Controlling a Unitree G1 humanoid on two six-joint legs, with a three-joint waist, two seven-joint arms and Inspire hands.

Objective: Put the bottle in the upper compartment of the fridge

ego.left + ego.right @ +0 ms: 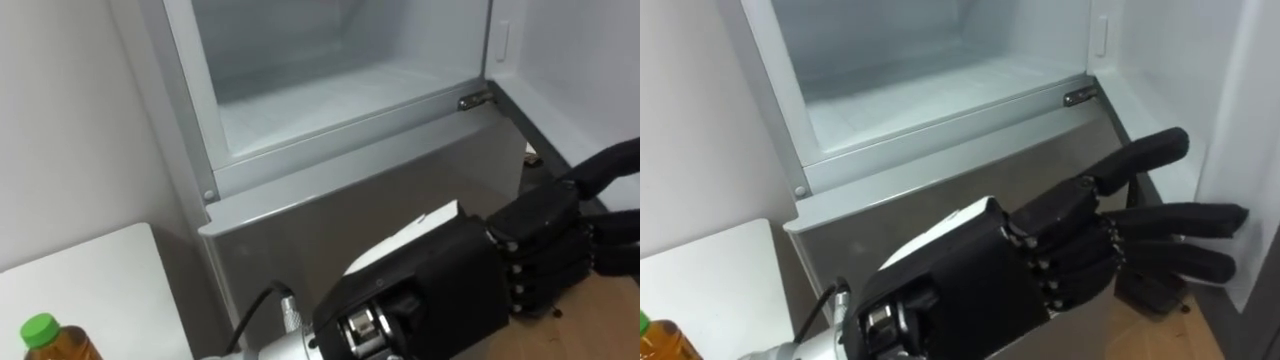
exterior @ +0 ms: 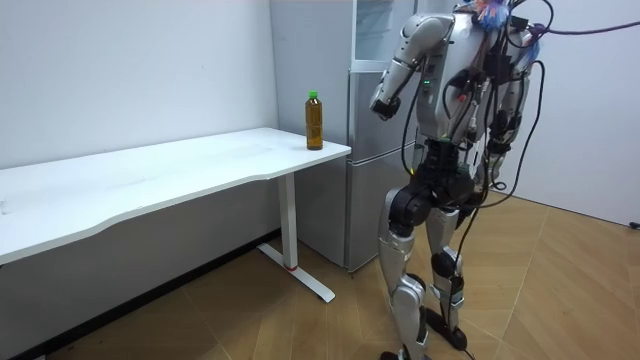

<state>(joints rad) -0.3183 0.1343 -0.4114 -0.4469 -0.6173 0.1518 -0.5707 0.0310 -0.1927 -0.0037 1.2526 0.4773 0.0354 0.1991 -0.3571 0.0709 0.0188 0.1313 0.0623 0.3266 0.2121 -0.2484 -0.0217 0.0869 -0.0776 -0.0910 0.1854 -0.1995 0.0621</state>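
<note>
The bottle (image 1: pixel 55 343) has a green cap and amber liquid. It stands at the corner of the white table (image 1: pixel 95 285) at my lower left, also seen as the bottle (image 2: pixel 314 120) in the room view. The upper fridge compartment (image 1: pixel 340 128) is open before me, white inside, with nothing in it. My left hand (image 1: pixel 1080 250) is raised in front of the grey lower fridge door (image 1: pixel 300 215), fingers stretched to the right, open and holding nothing, well to the right of the bottle. My right hand (image 2: pixel 494 152) hangs by my far side.
The open upper door (image 1: pixel 1255 110) stands at the right edge, with its hinge (image 1: pixel 474 101) at the compartment's lower right corner. A white wall runs to the left of the fridge. I stand on a wooden floor (image 2: pixel 560 290) in front of the fridge, to the right of the table's end.
</note>
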